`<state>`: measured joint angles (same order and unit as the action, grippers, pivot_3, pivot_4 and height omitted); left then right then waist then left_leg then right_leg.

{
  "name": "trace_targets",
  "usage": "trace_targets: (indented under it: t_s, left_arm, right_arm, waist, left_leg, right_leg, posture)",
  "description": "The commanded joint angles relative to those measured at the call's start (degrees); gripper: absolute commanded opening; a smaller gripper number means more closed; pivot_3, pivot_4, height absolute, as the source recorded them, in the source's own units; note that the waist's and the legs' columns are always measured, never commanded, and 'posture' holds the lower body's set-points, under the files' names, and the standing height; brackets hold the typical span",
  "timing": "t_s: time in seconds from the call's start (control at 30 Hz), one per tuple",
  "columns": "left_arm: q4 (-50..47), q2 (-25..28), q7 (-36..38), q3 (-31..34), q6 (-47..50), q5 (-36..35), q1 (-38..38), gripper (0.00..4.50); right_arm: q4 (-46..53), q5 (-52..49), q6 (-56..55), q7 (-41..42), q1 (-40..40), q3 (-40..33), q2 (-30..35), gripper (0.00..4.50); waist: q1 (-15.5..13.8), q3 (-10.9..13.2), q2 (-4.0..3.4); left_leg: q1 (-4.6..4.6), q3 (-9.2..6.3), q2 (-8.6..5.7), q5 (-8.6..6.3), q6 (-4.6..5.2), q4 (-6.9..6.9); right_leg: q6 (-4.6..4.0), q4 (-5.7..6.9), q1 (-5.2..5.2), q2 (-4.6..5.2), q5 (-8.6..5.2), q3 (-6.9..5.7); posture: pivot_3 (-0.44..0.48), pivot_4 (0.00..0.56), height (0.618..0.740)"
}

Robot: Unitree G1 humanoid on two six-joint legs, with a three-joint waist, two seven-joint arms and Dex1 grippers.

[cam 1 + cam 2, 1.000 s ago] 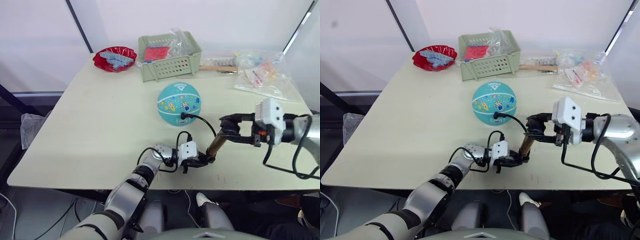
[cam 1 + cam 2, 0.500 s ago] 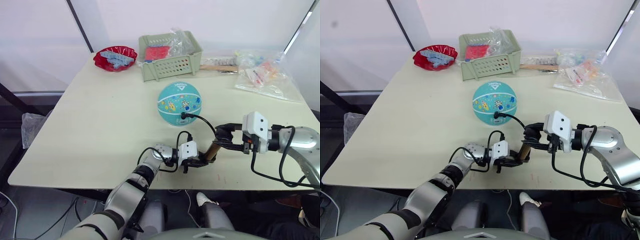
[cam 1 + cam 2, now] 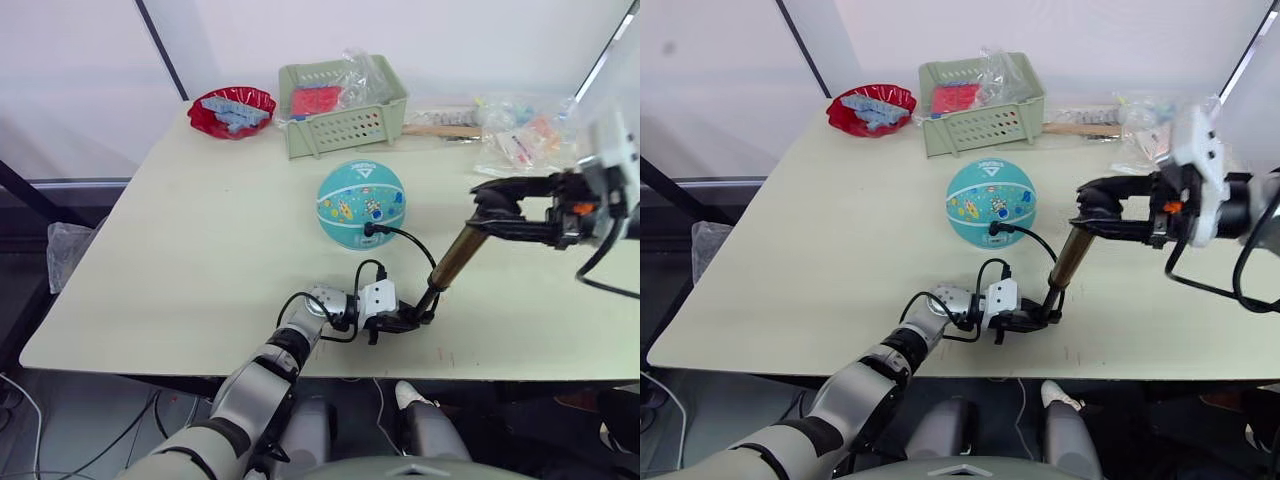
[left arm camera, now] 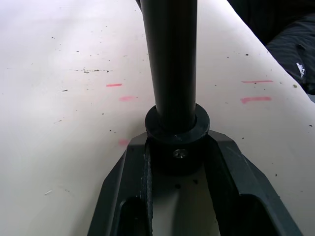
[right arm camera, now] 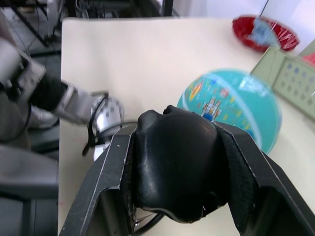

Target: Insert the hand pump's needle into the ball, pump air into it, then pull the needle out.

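Observation:
The teal ball (image 3: 360, 203) rests mid-table. The hand pump (image 3: 452, 260) stands tilted in front of it, its brass barrel drawn out long. My left gripper (image 3: 420, 319) is shut on the pump's black bottom cap (image 4: 177, 142), low on the table. My right gripper (image 3: 492, 210) is raised to the right of the ball, shut on the black T-handle (image 5: 177, 177). The thin black hose (image 3: 412, 242) loops from the pump's base to the ball. The needle's black fitting (image 3: 369, 231) sits against the ball's front, and the pin itself is hidden.
A green basket (image 3: 345, 115) and a red bowl (image 3: 232, 110) stand at the back. Plastic bags (image 3: 520, 145) and a wooden stick (image 3: 440, 130) lie at the back right. The table's front edge (image 3: 330, 365) runs just in front of my left gripper.
My right gripper first pushed the handle down toward the left gripper, then rose up and to the right, drawing the pump out longer. Left gripper and ball have stayed put.

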<state>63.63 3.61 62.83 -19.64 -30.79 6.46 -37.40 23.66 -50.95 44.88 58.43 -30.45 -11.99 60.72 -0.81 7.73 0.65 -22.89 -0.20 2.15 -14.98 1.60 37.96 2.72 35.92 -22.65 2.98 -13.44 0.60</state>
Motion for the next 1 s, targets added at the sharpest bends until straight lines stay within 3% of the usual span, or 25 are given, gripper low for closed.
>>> trace_targets:
  t_s: [0.03, 0.23, 0.43, 0.53, 0.7, 1.0]
  left_arm:
    - [4.8, 2.1, -0.8, -1.6, 2.6, 3.6, 2.8, 1.03]
    - [4.7, 2.3, -0.9, -1.6, 2.4, 3.6, 2.9, 1.03]
    - [4.5, 2.3, -0.8, -1.7, 2.3, 3.6, 3.1, 1.03]
    - [4.4, 2.4, -0.8, -1.7, 2.3, 3.6, 3.1, 1.03]
    - [4.4, 2.5, -0.9, -1.7, 2.3, 3.7, 3.2, 1.03]
    - [4.2, 2.3, -0.8, -1.8, 2.3, 3.7, 3.3, 1.03]
  right_arm:
    - [0.4, -3.8, 0.9, -1.7, -4.3, -6.9, 1.9, 1.94]
    - [0.7, -3.7, 1.8, -2.1, -5.0, -6.6, 2.5, 1.94]
    - [3.2, 8.7, -6.8, -0.2, 6.8, 1.6, 1.0, 1.94]
    - [2.4, 12.9, -11.1, -0.2, 10.5, 4.6, -0.1, 1.94]
    - [0.2, 18.2, -17.1, -1.1, 14.2, 9.1, -3.3, 1.94]
    - [-3.7, 28.7, -27.4, -2.5, 19.6, 17.6, -9.8, 1.94]
  waist:
    - [0.0, 0.0, -0.02]
    - [0.0, 0.1, -0.08]
    - [0.1, -0.1, 0.01]
    - [0.3, -0.6, 0.39]
    - [0.6, -0.9, 0.78]
    - [0.6, -1.0, 0.74]
  left_leg:
    - [0.0, 0.0, 0.0, 0.0, 0.0, 0.0]
    - [-0.03, 0.03, 0.03, 0.0, 0.0, 0.0]
    - [0.03, 0.01, 0.0, 0.0, 0.0, -0.01]
    - [0.16, 0.01, 0.03, 0.0, 0.0, -0.01]
    - [0.3, -0.05, 0.16, 0.0, 0.0, 0.0]
    - [0.31, -0.05, 0.09, 0.0, 0.0, 0.0]
  right_leg:
    - [0.0, 0.0, -0.01, 0.01, 0.0, 0.0]
    - [0.0, 0.0, -0.04, 0.06, 0.0, 0.03]
    - [0.01, 0.0, 0.03, -0.01, -0.01, 0.0]
    - [0.03, 0.0, 0.06, -0.08, -0.02, 0.01]
    - [0.15, 0.01, 0.13, -0.1, -0.08, 0.03]
    - [-0.03, 0.01, 0.13, -0.16, 0.02, 0.03]
  posture:
    - [0.0, 0.15, 0.736]
    - [0.0, 0.15, 0.736]
    - [0.0, 0.15, 0.736]
    - [0.0, 0.15, 0.736]
    - [0.0, 0.15, 0.736]
    - [0.0, 0.15, 0.736]
